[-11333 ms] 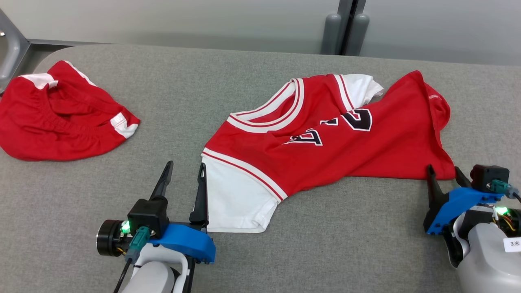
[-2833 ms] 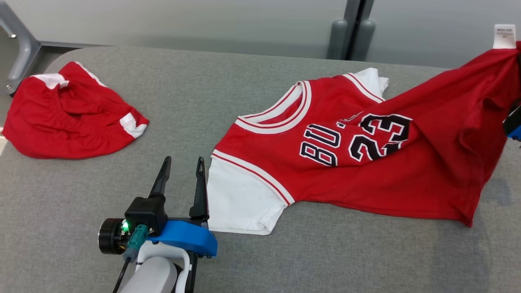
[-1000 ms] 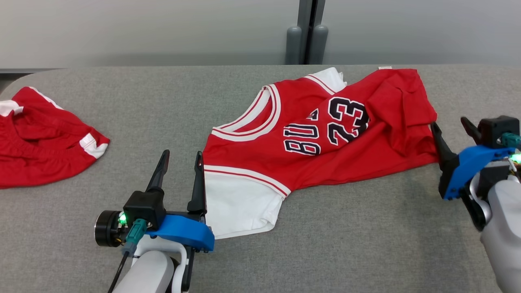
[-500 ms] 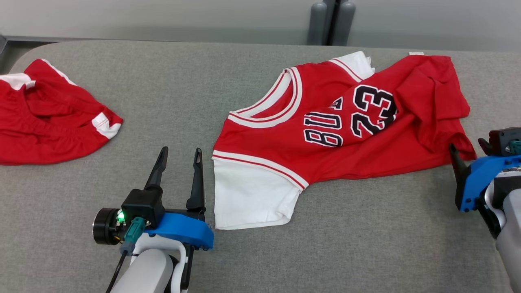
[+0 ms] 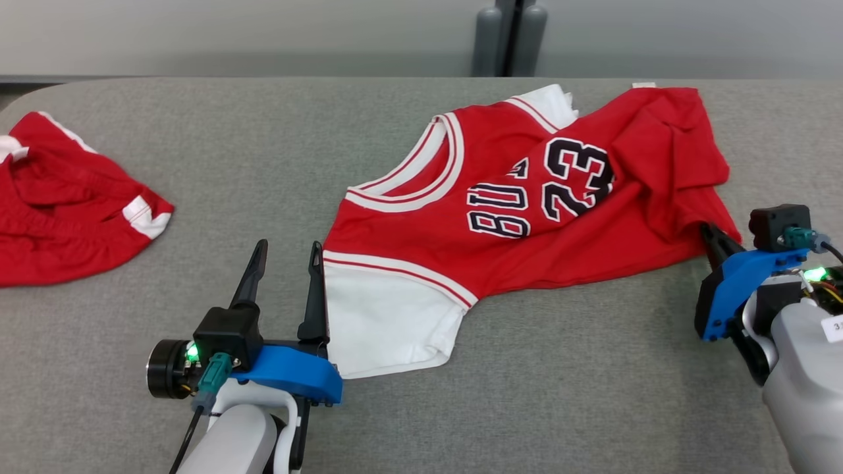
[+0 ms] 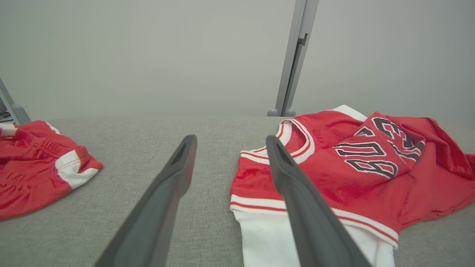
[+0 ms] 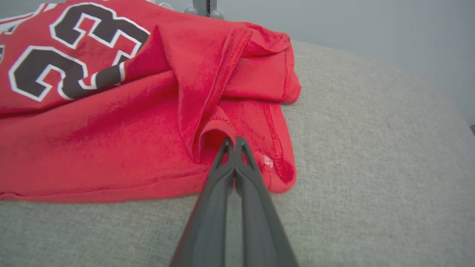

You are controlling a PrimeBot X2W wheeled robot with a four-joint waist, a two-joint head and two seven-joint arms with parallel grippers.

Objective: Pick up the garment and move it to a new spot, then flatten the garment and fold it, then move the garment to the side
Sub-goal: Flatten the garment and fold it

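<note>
- Dark-fingered right gripper (image 7: 234,142) pinched shut on the hem fold (image 7: 217,126) at the near corner of the red number-23 basketball jersey (image 5: 560,243), which lies rumpled, right of centre on the grey cloth-covered table (image 5: 263,151).
- My left gripper (image 5: 288,245) waits with fingers apart, just beside the white sleeve (image 5: 388,322), holding nothing.
- Risk, as I judge it: the bite is small, so a hard pull could slip it free, or drag the unpinned jersey whole.
- Half a second ago the right fingers stood spread at that corner.
</note>
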